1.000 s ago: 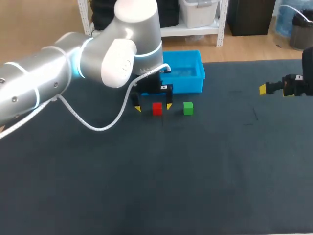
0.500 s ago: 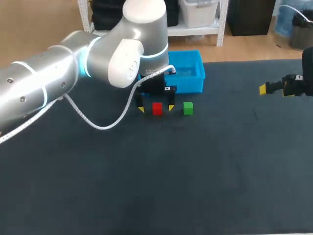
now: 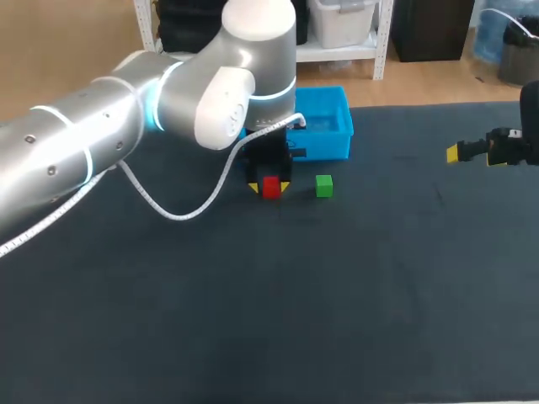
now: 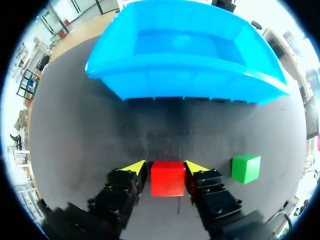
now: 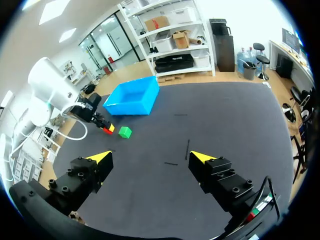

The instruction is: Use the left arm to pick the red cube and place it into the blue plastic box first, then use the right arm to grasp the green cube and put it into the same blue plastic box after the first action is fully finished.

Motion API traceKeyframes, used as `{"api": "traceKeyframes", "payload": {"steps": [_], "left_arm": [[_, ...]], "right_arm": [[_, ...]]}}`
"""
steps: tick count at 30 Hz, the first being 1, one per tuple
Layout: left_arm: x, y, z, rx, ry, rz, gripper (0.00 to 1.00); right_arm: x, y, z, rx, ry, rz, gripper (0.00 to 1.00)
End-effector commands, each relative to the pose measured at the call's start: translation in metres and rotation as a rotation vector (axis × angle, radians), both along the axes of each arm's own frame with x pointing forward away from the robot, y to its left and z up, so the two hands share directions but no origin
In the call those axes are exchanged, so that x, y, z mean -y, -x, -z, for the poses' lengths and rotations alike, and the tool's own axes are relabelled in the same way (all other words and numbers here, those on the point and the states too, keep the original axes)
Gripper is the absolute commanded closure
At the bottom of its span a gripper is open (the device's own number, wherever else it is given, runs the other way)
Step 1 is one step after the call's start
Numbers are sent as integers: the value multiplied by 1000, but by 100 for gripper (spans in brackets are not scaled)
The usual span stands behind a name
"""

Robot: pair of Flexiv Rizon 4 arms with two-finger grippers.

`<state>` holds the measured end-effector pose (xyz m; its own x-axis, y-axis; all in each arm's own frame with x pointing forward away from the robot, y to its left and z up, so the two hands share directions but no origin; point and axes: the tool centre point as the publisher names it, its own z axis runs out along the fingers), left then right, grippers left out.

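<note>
Fingertips (image 4: 134, 167) of the left gripper (image 4: 165, 167) are closing in on the two opposite side faces of the red cube (image 4: 167, 179), so this gripper is about to clamp the cube, which is sitting flat on the dark table (image 4: 75, 125). The cube is looking like a small, rigid, light block with flat, smooth faces. It should be taking a firm squeeze without deforming, and the parallel sides now between the yellow tips are the right place to be holding it. The gripper is sitting square to the faces in the left wrist view, which should be limiting any twist as the lift begins. A smooth face could be slipping if the squeeze is light.

Just beside the gripper, apart from the red cube, the green cube (image 4: 246, 168) is lying untouched. Ahead of both, the blue plastic box (image 4: 185, 82) is standing open-topped, with nothing showing in the part of its interior in view, its near wall facing the gripper.

Well apart, at the table's far side from the left arm (image 3: 126, 126), the right gripper (image 5: 151, 157) is hanging above the table with its fingers spread wide and nothing between them.
</note>
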<state>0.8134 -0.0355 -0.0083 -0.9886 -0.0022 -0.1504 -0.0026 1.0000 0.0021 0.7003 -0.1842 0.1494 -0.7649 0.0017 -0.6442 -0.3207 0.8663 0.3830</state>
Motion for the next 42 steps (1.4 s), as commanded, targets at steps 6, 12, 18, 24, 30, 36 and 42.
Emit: {"api": "traceKeyframes", "payload": {"steps": [6, 12, 18, 24, 30, 36, 42], "left_arm": [[7, -5, 1, -2, -6, 15, 100], [6, -4, -5, 15, -6, 29, 100], [0, 0, -26, 50, 15, 56, 100], [-6, 3, -59, 99, 37, 106, 100], [-13, 8, -92, 147, 59, 140, 100], [-23, 13, -116, 205, 83, 184, 100], [-35, 19, -124, 272, 115, 271, 100]], "right_arm": [[0, 0, 0, -1, 1, -1, 0], [0, 0, 0, -1, 1, -1, 0], [0, 0, 0, -1, 1, -1, 0], [0, 0, 0, -1, 1, -1, 0], [0, 0, 0, -1, 1, -1, 0], [0, 0, 0, -1, 1, -1, 0], [0, 0, 0, -1, 1, -1, 0]]}}
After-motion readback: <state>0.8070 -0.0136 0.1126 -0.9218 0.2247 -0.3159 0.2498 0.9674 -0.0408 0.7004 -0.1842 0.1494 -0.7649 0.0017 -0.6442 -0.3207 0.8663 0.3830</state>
